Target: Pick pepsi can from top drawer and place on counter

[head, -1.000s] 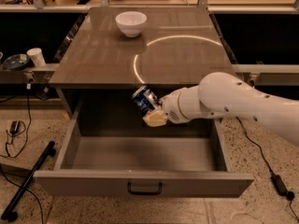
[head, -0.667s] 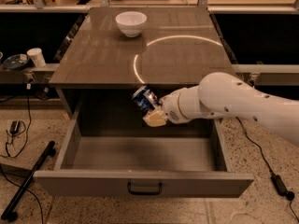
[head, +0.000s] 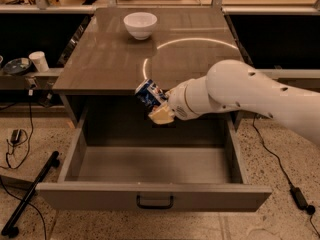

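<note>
Above the open top drawer [head: 150,165], at the height of the surface's front edge:

- Pepsi can [head: 148,92]: blue with red-and-white marks, tilted, its silver end turned up and to the left. It is held in the air, clear of the drawer floor and not resting on the surface.
- End effector [head: 159,110]: clamped on the pepsi can, with one pale finger [head: 161,115] showing under the can's lower side. It sits at the tip of a thick white arm [head: 250,91] that enters from the right.
- Top drawer: pulled fully out, with a plain grey inside and nothing lying in it. A small dark handle [head: 155,202] sits at the middle of the front panel.
- Surface [head: 105,59]: glossy grey-brown, carrying a curved light reflection.
- White bowl [head: 140,25]: upright near the far edge of the surface, well apart from the can.
- Left ledge [head: 45,74]: holds a white cup [head: 38,61] beside a dark dish [head: 17,65].
- Speckled floor [head: 280,219]: a black pole [head: 30,194] and loose cables [head: 15,139] lie at the left, and a dark power adapter [head: 299,197] on a cord at the right.
</note>
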`<state>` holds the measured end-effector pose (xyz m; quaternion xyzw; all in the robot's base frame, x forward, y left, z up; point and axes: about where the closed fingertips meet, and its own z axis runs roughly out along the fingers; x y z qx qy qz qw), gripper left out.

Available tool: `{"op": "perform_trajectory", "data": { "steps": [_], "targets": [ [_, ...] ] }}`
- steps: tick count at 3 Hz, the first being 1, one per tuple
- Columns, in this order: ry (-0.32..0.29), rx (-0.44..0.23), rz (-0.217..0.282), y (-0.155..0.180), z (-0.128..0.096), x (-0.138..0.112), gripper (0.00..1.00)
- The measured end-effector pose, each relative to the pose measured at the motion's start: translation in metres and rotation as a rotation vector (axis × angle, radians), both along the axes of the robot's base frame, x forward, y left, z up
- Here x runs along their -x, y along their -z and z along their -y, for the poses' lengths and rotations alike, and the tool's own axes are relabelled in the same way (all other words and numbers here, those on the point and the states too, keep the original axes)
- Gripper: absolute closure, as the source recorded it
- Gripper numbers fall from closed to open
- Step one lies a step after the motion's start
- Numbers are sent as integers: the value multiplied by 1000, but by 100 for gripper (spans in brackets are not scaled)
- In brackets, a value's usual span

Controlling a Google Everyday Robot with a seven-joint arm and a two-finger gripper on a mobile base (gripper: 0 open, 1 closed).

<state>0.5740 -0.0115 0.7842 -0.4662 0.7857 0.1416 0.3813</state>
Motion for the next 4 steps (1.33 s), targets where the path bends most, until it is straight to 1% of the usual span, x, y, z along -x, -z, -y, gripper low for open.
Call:
{"op": "perform_trajectory", "data": {
  "steps": [2, 3, 4],
  "targets": [
    [-32, 36, 61, -37, -8, -8, 100],
    [-43, 57, 82, -52, -11, -9, 100],
    [-54, 93, 137, -83, -13, -11, 100]
  ]
}}
